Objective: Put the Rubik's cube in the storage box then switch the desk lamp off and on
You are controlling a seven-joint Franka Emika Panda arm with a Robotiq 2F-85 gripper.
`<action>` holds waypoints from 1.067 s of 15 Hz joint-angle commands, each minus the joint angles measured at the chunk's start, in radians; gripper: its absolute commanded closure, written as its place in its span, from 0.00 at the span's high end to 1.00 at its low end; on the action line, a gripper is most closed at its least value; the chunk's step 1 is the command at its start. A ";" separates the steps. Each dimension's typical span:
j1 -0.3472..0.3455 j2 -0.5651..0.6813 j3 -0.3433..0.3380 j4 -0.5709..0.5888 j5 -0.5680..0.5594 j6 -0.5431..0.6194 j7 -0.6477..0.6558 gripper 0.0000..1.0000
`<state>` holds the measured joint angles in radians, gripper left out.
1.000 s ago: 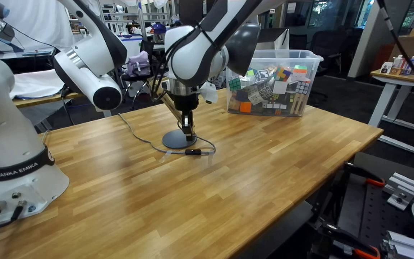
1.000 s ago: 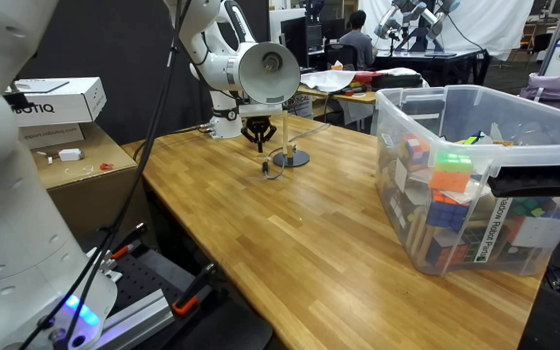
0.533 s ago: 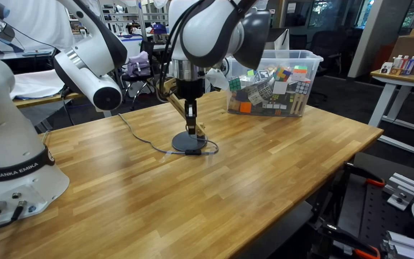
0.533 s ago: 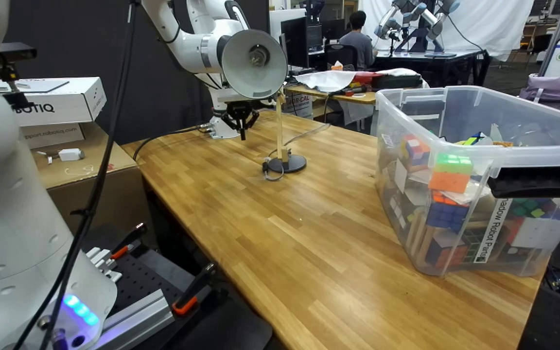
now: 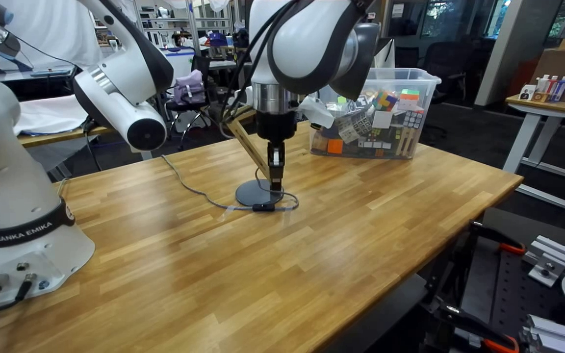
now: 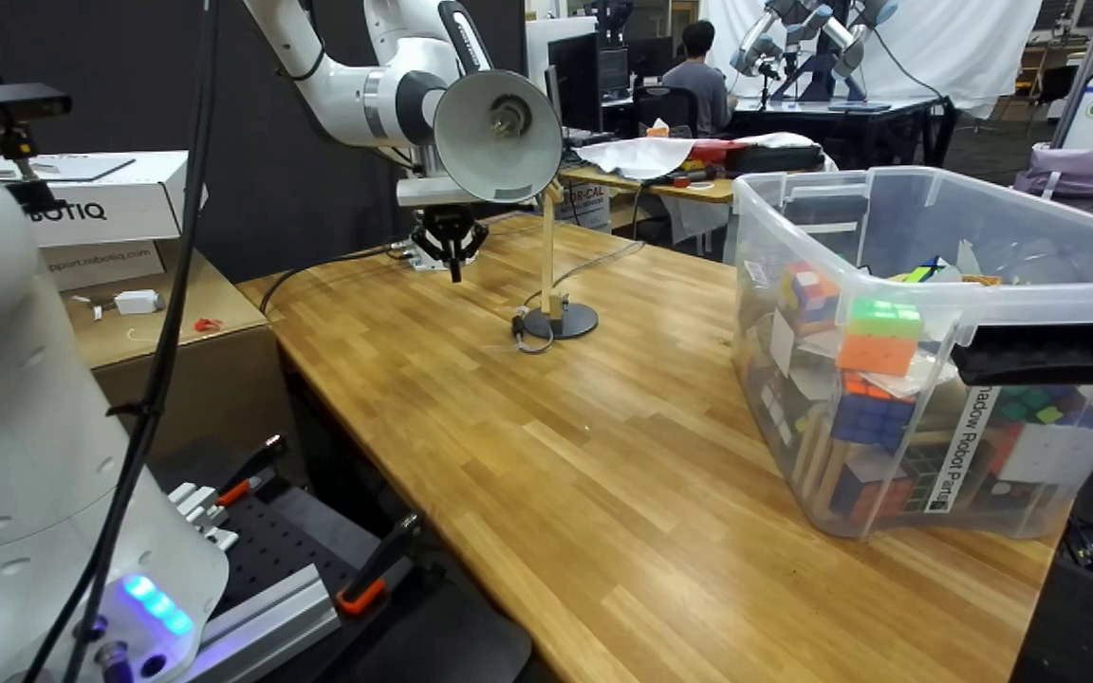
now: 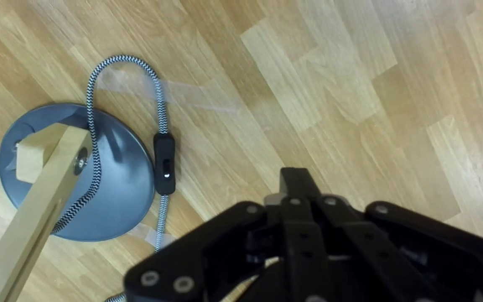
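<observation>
My gripper (image 5: 276, 185) is shut with nothing between its fingers; it hangs well above the table beside the desk lamp's dark round base (image 5: 249, 193). In the wrist view, the lamp cord's black switch (image 7: 164, 165) lies left of the gripper (image 7: 295, 172), close against the lamp base (image 7: 120, 209). An exterior view shows the lamp's head (image 6: 499, 138) facing that camera, its bulb unlit, and the gripper (image 6: 454, 275) apart from the tan post (image 6: 547, 251). The clear storage box (image 6: 983, 294) holds several puzzle cubes; which is the Rubik's cube I cannot tell.
The lamp's grey cord (image 5: 184, 182) runs over the table, taped near the switch. A further white robot arm (image 5: 120, 93) stands on the table's far side from the box. Orange-tipped clamps (image 6: 363, 593) sit off the table's edge, by my arm's base.
My shut gripper has moved sideways over the table, away from the lamp's post. The lamp's base and head shifted slightly, mostly in the first half second. The box has not moved.
</observation>
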<state>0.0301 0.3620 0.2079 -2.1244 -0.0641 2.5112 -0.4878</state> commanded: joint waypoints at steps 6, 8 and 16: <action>0.041 -0.060 -0.011 -0.121 0.051 0.110 0.180 0.00; 0.060 -0.062 -0.027 -0.138 0.029 0.126 0.249 0.00; 0.068 -0.032 -0.045 -0.115 0.013 0.121 0.310 0.01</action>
<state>0.0945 0.3304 0.1669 -2.2409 -0.0546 2.6348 -0.1750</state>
